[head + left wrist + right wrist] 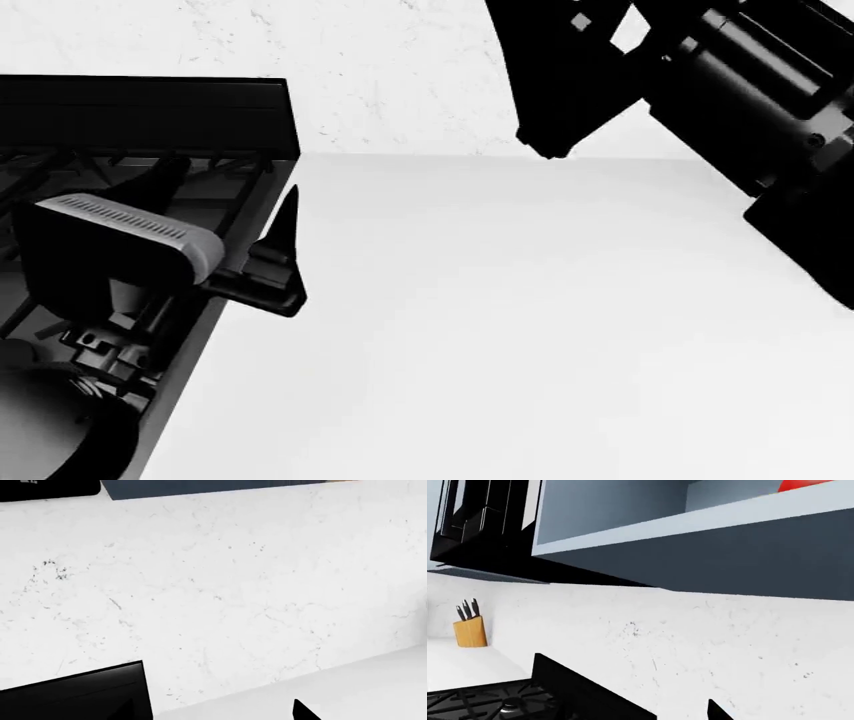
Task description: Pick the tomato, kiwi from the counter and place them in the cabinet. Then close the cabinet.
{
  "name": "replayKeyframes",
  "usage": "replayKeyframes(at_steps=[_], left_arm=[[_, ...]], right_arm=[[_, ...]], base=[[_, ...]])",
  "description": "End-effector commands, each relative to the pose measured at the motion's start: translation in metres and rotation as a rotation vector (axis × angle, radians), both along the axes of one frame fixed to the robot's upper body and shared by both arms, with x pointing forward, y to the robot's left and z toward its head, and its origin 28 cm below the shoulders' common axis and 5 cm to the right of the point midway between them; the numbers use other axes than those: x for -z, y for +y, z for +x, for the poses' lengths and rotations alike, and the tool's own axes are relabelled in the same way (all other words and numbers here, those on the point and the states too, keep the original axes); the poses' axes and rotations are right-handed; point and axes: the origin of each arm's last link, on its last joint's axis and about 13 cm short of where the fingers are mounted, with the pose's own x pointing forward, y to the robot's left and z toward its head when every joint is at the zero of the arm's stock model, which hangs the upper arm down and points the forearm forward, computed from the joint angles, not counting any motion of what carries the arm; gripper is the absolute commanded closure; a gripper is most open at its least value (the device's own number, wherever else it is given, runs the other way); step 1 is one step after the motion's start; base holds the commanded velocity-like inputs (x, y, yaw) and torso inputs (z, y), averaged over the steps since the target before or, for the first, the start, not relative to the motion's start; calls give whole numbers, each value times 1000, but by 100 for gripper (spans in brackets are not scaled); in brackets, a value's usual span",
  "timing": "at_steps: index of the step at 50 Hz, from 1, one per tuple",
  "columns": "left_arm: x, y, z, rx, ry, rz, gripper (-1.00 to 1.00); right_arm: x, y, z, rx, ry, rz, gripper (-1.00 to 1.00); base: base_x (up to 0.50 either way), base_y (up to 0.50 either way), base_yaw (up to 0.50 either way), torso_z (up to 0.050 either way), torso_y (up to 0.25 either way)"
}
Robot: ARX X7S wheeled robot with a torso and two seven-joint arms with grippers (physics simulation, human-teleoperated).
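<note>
The surface [507, 330] is a broad white top with the black stove [94, 200] at its left side in the head view.

The left tool [274, 255] sits low over the stove's right edge, with a dark tapered finger [284, 225] pointing toward the speckled white wall [374, 70]. Whether this tool is spread or pressed together cannot be told.

The right arm [747, 90] is raised at the upper right of the head view. The state of its tool cannot be told either; only a dark tip shows in the right wrist view.

In the right wrist view, the cabinet [694, 535] hangs above the wall with its inside visible. The tomato [800, 485] lies inside it; only a red sliver shows above the cabinet's lower edge, so its stem direction and long axis cannot be told. A knife block [470, 630] stands on the surface beyond the stove.
</note>
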Motion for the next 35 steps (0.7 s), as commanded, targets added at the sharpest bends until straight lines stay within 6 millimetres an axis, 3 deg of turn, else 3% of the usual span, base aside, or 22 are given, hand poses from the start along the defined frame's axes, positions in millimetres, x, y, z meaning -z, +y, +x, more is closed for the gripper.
replayKeyframes(at_steps=[1, 8, 21, 35], left_arm=[[-2, -3, -1, 2, -12, -12, -100], [-1, -3, 0, 2, -12, -17, -100], [-1, -3, 0, 3, -12, -17, -100], [4, -4, -2, -9, -15, -45, -100]], right_arm=[[26, -3, -25, 49, -1, 26, -100], [36, -4, -31, 83, 6, 52, -100], [37, -4, -30, 101, 10, 60, -100], [60, -12, -52, 180, -29, 64, -100]], base=[[0, 0, 0, 0, 0], [0, 0, 0, 0, 0], [0, 0, 0, 0, 0], [0, 0, 0, 0, 0]])
